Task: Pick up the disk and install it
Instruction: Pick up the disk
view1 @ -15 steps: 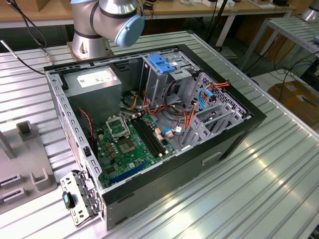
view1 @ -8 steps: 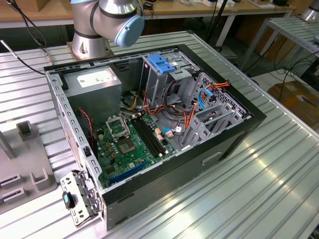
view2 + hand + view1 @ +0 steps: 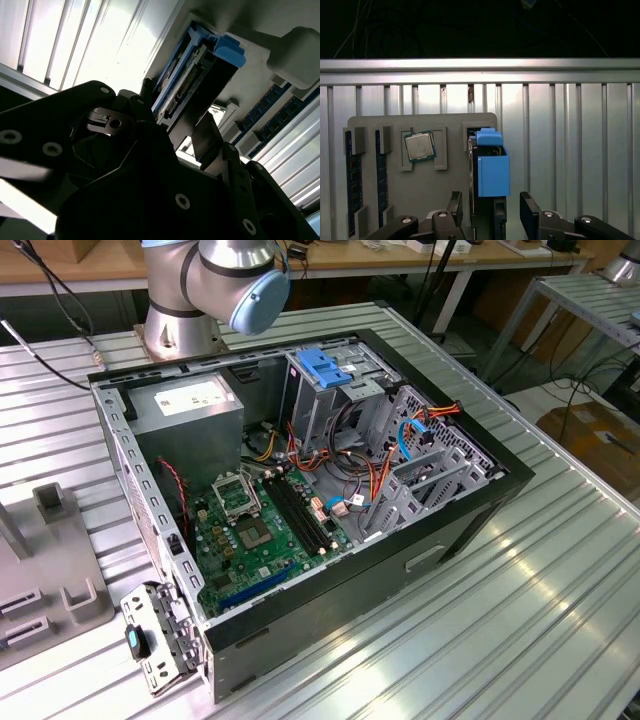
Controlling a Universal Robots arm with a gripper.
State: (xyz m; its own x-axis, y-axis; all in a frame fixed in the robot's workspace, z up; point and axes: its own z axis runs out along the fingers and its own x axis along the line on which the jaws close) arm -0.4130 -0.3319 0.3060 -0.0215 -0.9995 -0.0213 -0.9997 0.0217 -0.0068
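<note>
In both wrist views the disk (image 3: 493, 175) (image 3: 192, 82) stands on edge in a slot of a grey holder plate (image 3: 452, 125), its blue plastic frame facing the camera. My gripper (image 3: 492, 207) (image 3: 177, 120) is open and sits over the disk, one black finger (image 3: 456, 207) on one side and the other finger (image 3: 529, 212) on the opposite side. A small gap shows between each finger and the disk. In the exterior view the open computer case (image 3: 300, 490) lies on the table.
On the holder plate are a processor chip (image 3: 420, 146) and two memory sticks (image 3: 353, 175). Inside the case are a metal drive cage with a blue latch (image 3: 325, 368), a grey power-supply box (image 3: 190, 410), the motherboard (image 3: 260, 540) and loose cables (image 3: 375, 480). The arm's base (image 3: 185, 320) stands behind the case.
</note>
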